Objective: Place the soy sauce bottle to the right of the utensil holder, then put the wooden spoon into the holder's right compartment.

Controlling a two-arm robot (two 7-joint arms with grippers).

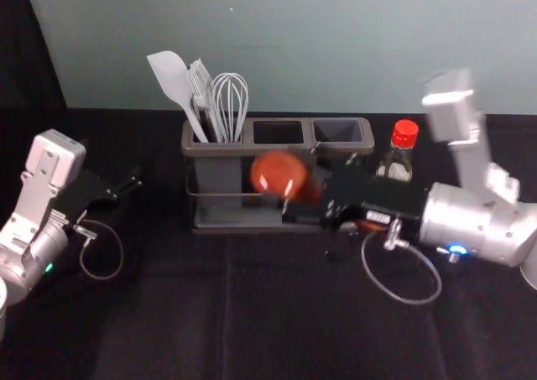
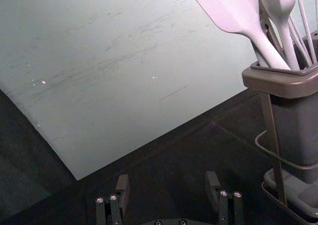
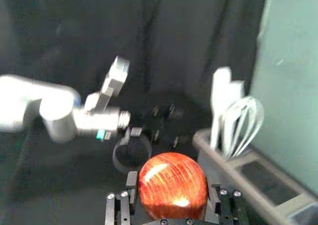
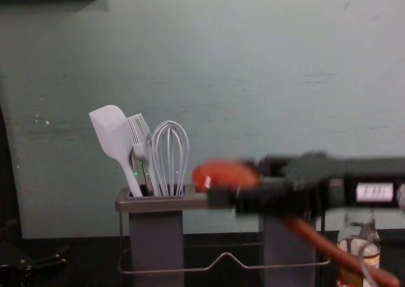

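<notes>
Wooden spoon (image 4: 223, 173) is slanting in the right hand's (image 3: 173, 191) grip before the holder (image 1: 220, 151); its low handle (image 4: 323, 246) could be snagging the right compartment (image 1: 339, 131) or knocking the soy sauce bottle (image 1: 395, 163) beside it if lowered tilted. Left of the holder, the left hand (image 2: 168, 186) is waiting, fingers wide.

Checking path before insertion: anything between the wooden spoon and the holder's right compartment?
The holder's front rim: the wooden spoon, in the right tool, has its handle slanting down before it. Nothing else visible seems to block the right compartment; the soy sauce bottle stands to the holder's right.
</notes>
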